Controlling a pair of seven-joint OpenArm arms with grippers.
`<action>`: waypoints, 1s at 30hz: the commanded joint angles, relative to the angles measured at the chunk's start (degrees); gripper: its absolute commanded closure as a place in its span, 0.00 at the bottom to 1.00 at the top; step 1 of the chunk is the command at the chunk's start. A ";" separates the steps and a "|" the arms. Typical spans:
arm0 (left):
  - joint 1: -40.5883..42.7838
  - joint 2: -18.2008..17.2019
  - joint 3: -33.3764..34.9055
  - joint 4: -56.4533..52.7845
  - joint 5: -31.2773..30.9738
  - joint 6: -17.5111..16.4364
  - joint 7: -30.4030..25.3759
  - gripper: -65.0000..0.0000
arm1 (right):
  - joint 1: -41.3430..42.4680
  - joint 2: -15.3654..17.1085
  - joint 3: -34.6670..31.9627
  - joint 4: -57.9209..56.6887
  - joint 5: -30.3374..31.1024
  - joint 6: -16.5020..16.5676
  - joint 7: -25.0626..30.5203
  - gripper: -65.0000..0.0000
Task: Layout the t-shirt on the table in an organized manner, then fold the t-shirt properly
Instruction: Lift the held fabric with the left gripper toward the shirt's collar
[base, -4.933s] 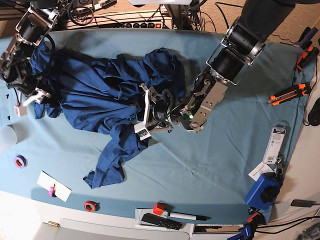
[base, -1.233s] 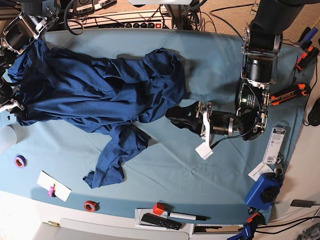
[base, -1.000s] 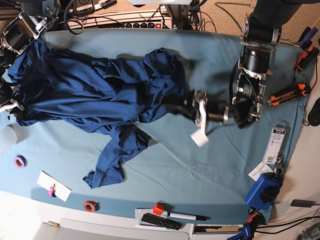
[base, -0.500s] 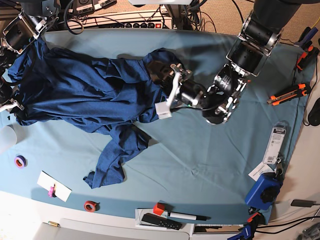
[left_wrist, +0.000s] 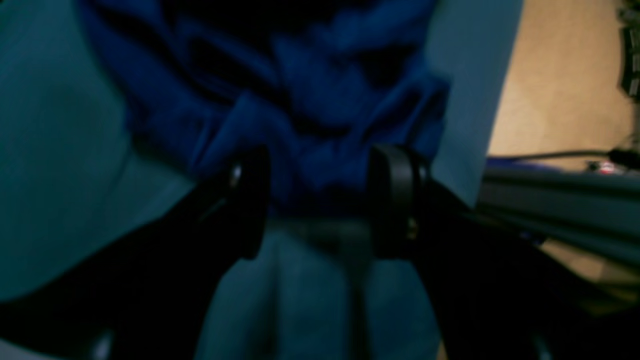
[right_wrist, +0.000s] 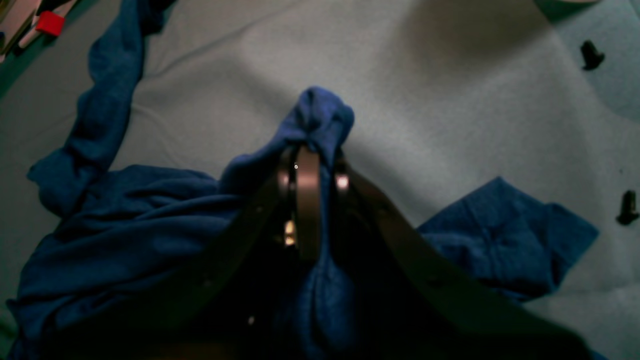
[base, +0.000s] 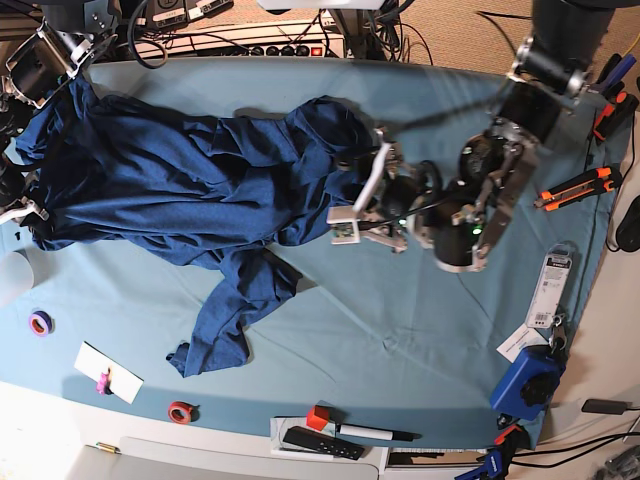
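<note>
Teal cloth covers the whole bench (base: 420, 340), and the navy t-shirt (base: 180, 190) is sprawled across its far-left half, still pretty bunched up, with one twisted strip trailing down toward the near edge. Starting at the left: the right hand (right_wrist: 310, 172) is pinched tight on a little peak of the shirt's fabric at the far-left end, which looks like it's there to anchor that side so the cloth can be stretched flat. In the base view that hand is mostly off frame, so the wrist view is what shows the grip. Moving right, the left hand (base: 362, 195) is on the move at the shirt's right-hand bunch with its jaws wide apart, straddling a fold but not clamped on it, so my guess is it's lining up a grab to pull the other way. The wrist view there is blurry, so contact is hard to call. Clutter-wise, there's a purple tape roll (base: 40, 323), a red tape roll (base: 181, 411) and a marker (base: 372, 433) along the near edge, plus an orange utility knife (base: 578, 187) on the right, all clear of the shirt. The dangling strip is the bit most likely to snag.
</note>
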 joint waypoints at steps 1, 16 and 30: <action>-0.57 -1.16 -0.33 1.92 -0.44 -0.06 -1.75 0.54 | 1.09 1.70 0.15 0.83 1.36 0.10 1.25 1.00; 7.67 2.45 -0.33 5.33 1.05 2.25 -13.05 0.40 | 1.07 1.42 0.15 0.83 1.33 0.10 1.03 1.00; 11.30 10.71 -0.33 1.38 20.26 19.65 -15.10 0.40 | 1.07 1.42 0.15 0.83 1.33 0.10 0.83 1.00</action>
